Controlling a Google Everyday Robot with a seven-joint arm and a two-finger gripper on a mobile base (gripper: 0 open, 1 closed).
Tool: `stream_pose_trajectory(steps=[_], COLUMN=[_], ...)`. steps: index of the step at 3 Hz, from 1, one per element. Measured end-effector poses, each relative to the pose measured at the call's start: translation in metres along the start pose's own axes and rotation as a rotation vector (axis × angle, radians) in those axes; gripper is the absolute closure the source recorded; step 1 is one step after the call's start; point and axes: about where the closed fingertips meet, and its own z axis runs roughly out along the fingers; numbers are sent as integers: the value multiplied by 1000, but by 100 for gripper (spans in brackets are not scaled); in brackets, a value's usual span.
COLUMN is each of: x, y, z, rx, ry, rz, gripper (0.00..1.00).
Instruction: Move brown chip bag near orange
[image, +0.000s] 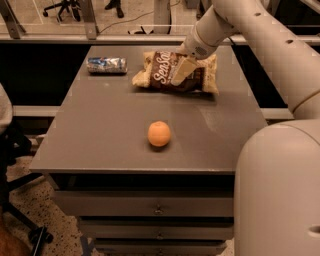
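The brown chip bag (161, 75) lies flat at the far middle of the grey table (100, 130), dark brown in the middle with white lettering and tan ends. My gripper (181, 72) comes down from the upper right and rests on the bag's middle, covering part of the lettering. The orange (159, 133) sits alone near the table's centre front, well apart from the bag and closer to the camera.
A small silver-blue can (106, 65) lies on its side at the far left of the table, left of the bag. My arm and body (280, 190) fill the right side. A dark chair (12, 150) stands left of the table. Drawers sit under the tabletop.
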Motion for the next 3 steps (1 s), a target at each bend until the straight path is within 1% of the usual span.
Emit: stream_pose_trajectory(steps=[1,2,3], x=[1,2,-4], y=[-2,2,2], z=[0,-1,-14], rx=[6,3,27], ry=[-1,-8,-8], rz=[1,12,-8], gripper=[47,71,94])
